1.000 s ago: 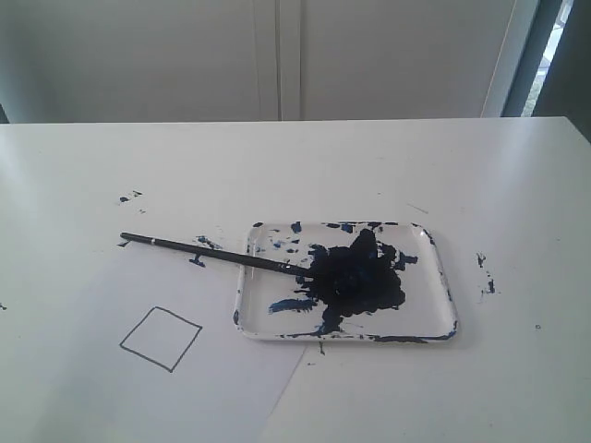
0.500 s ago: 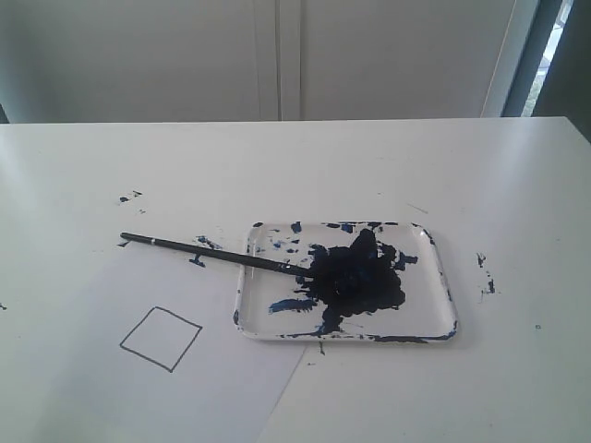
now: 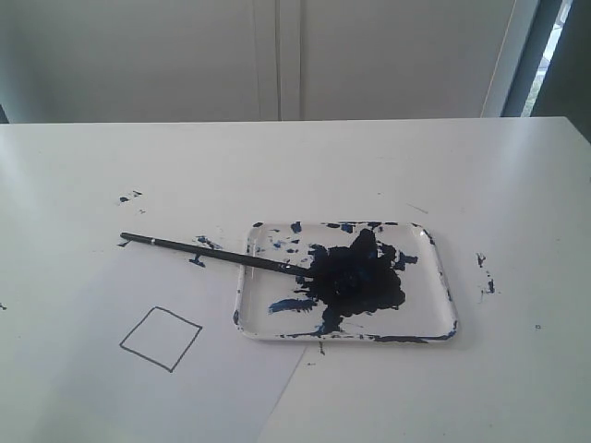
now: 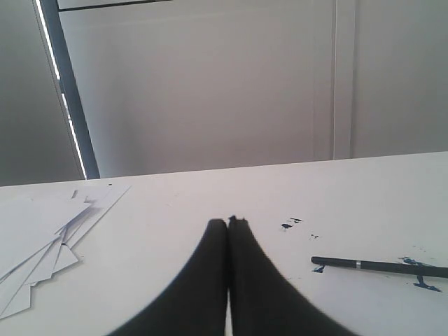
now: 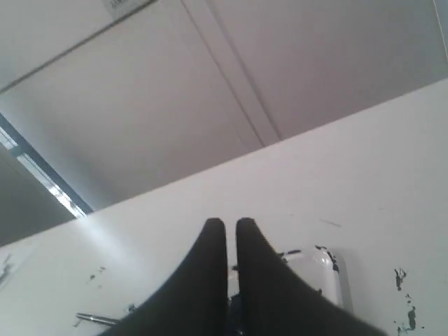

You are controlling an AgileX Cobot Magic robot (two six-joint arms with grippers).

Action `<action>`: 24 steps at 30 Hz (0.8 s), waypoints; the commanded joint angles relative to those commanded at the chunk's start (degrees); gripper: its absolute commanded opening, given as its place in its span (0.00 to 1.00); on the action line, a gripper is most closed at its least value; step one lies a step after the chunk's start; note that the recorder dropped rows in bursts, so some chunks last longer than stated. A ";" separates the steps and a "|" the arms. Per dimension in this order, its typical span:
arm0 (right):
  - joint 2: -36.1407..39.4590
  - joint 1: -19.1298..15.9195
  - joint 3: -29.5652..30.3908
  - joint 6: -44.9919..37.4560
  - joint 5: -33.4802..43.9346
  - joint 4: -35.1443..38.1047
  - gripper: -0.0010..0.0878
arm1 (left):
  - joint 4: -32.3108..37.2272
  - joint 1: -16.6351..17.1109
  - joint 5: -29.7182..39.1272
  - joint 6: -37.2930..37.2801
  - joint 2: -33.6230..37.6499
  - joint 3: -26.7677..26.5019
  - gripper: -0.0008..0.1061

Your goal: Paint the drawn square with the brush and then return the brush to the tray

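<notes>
The brush lies with its black handle over the paper and table and its dark tip in the paint blob on the white tray. The drawn square sits bare white on the paper, in front of the handle. Neither gripper appears in the exterior view. In the left wrist view my left gripper is shut and empty, with the brush handle end off to one side. My right gripper is shut with a hairline gap, empty, raised in front of the tray.
Loose paint specks mark the table left of the brush and right of the tray. A stack of white sheets shows in the left wrist view. A wall panel stands behind the table's far edge.
</notes>
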 joint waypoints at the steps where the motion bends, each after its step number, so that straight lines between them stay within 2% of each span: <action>1: 2.57 0.00 -1.09 -0.21 0.00 0.00 0.08 | 0.00 0.00 0.00 0.00 0.00 0.00 0.01; 2: 6.73 0.37 -3.03 -0.35 0.00 0.00 0.08 | 0.00 0.00 0.00 0.00 0.00 0.00 0.01; 6: 13.87 2.82 -7.19 -3.86 0.00 0.00 0.08 | 0.00 0.00 0.00 0.00 0.00 0.00 0.01; 12: 22.82 9.95 -14.21 -9.78 2.47 0.00 0.08 | 0.00 0.00 0.00 0.00 0.00 0.00 0.01; 18: 35.18 17.68 -23.58 -17.10 7.80 0.00 0.08 | 0.00 0.00 0.00 0.00 0.00 0.00 0.01; 24: 46.59 22.00 -33.27 -19.68 13.26 0.00 0.08 | 0.00 0.00 0.00 0.00 0.00 0.00 0.01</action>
